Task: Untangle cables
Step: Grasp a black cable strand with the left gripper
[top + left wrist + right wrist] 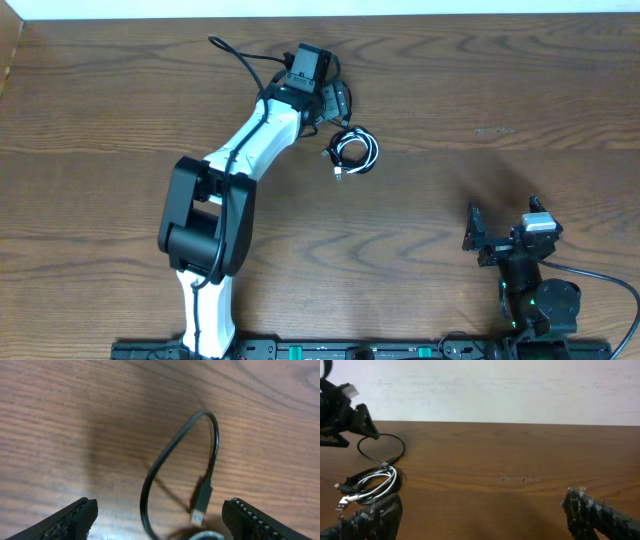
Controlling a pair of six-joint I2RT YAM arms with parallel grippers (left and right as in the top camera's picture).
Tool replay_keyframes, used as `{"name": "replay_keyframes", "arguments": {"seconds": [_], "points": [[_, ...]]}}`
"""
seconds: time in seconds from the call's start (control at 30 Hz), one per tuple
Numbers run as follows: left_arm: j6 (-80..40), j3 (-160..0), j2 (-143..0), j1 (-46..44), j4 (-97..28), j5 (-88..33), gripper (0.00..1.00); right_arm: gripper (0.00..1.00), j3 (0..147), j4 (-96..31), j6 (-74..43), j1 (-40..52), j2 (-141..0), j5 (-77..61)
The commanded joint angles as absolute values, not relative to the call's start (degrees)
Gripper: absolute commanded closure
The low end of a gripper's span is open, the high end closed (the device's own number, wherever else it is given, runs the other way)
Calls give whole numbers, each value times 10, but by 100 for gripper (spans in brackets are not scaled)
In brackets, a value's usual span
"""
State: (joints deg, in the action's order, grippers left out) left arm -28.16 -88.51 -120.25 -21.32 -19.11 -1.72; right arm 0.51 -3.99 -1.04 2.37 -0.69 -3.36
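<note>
The cables [354, 151] lie as a small coil of white and black cords on the wooden table, right of its middle at the back. In the right wrist view the same coil [371, 484] sits at the far left, with small plugs sticking out. A black cable loop [165, 457] ending in a USB plug [201, 505] with a silver metal end runs up from it. My left gripper [332, 100] hangs just above that loop. Seen from its own wrist, the left gripper [160, 525] stands open with the loop and plug between its fingers, untouched. My right gripper [482, 515] is open over bare wood, far from the coil.
The white left arm [245, 150] reaches diagonally across the table's left half, trailing a thicker black lead [232, 52]. The right arm [525, 265] sits near the front right edge. A pale wall [495, 390] backs the table's far edge.
</note>
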Motion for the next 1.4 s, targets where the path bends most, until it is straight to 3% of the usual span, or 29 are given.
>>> {"name": "replay_keyframes", "arguments": {"seconds": [0.0,0.1,0.27,0.43,0.57,0.73,0.83,1.17,1.37], "points": [[-284,-883,-1227,-213,-172,-4,15,1,3,-41,-16,26,-4,-32],[-284,-883,-1238,-213,-154,-4,15,1,3,-41,-16,26,-4,-32],[-284,-884,-1240,-212,-138,-4,39,1,3,-41,-16,26,-4,-32],[-284,-884,-1240,-212,-138,-4,46,1,3,-41,-16,26,-4,-32],[-284,-884,-1240,-212,-138,-4,62,1,3,-41,-17,26,-4,-32],[-284,-884,-1240,-212,-140,-4,75,1,3,-41,-16,26,-4,-32],[-284,-884,-1237,-212,-143,-4,92,1,3,-41,-16,26,-4,-32],[-290,-884,-1118,-213,-177,-10,92,1,3,-41,-16,26,-4,-32],[-368,-884,-998,-215,-177,-11,92,1,3,-41,-16,26,-4,-32]]}}
